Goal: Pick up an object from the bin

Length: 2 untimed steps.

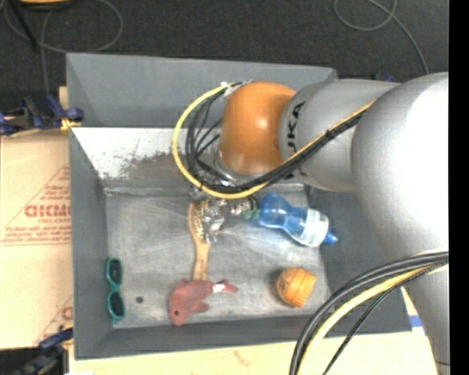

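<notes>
Gripper: the gripper [211, 223] hangs under the arm's rounded orange wrist cover [254, 127]. It sits low over the middle of the grey metal bin [90, 209], close to the floor.
Opening: cannot be told, as the wrist and its looped yellow and black cables [189, 143] cover much of it from above.
Nearest thing: a tan, slender stick-like utensil [198, 250] with a broader upper end lies on the bin floor, left of centre. It runs from the gripper towards the front wall.
Contact: the utensil's broad end lies right at the gripper's left side; whether it is gripped or merely beside it cannot be told.
Right of gripper: a translucent blue plastic bottle [291, 219] with a white collar lies on its side, its cap pointing right.
Front, centre: a dull red fish-shaped toy [190, 300] lies just beyond the utensil's thin lower end.
Front, right: a small round orange ribbed ball [295, 286] lies well apart from the gripper.
Front left corner: a pair of teal green toy sunglasses [113, 290] lies along the left wall.
</notes>
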Motion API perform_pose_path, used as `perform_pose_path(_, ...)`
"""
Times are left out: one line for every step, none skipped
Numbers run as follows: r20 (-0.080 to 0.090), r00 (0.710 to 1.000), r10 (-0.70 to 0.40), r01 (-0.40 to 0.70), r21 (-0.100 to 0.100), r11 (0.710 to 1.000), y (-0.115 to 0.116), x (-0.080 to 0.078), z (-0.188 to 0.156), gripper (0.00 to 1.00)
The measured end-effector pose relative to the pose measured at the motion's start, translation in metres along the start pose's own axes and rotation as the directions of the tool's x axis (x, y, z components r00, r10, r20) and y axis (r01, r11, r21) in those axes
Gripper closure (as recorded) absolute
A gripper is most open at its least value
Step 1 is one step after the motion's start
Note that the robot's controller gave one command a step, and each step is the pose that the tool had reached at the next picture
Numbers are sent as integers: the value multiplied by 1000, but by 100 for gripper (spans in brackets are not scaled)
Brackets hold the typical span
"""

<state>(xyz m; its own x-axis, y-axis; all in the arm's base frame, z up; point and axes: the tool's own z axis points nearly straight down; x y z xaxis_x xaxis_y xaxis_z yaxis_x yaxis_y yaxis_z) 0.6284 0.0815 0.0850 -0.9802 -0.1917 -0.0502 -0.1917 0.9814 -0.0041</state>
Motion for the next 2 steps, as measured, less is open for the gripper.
perform_pose_path(0,1000,1,-1,0,1000,0,0,0,100)
perform_pose_path(-48,997,-54,54,-5,999,12,-24,-183,100)
